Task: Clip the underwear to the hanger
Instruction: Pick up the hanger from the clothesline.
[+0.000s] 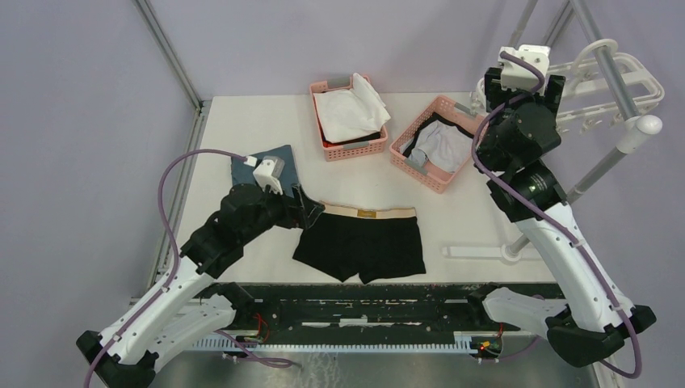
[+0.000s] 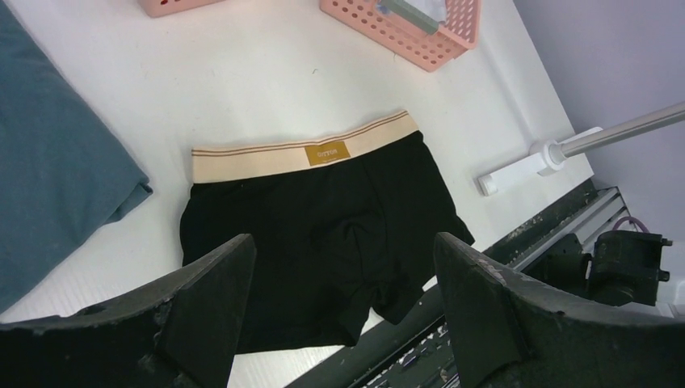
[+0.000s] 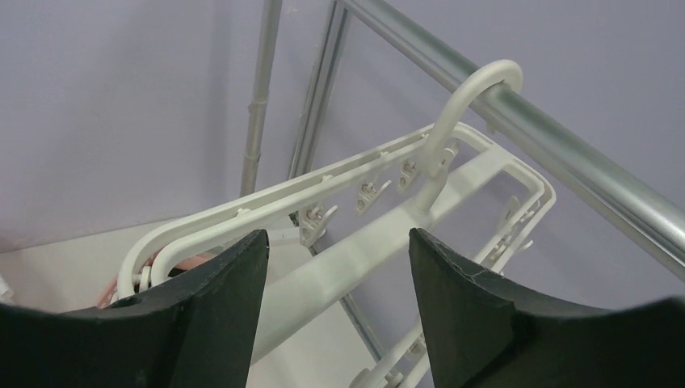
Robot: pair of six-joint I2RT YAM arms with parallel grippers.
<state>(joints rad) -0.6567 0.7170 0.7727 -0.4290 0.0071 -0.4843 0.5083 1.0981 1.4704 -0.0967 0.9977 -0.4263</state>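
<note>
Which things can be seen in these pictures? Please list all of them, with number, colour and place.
underwear: 1, black with a beige waistband, flat on the table near the front edge
hanger: 1, white, hooked on a metal rod at the right rear
baskets: 2, pink, back of the table, one left, one right
white garment: 1, white, in the left basket
cloth: 1, blue-grey, folded, left of the underwear
stand: 1, grey pole with a white foot, right side
table: 1, white
left pincer: 1, black, open, above the underwear
right pincer: 1, black, open, raised near the hanger
</note>
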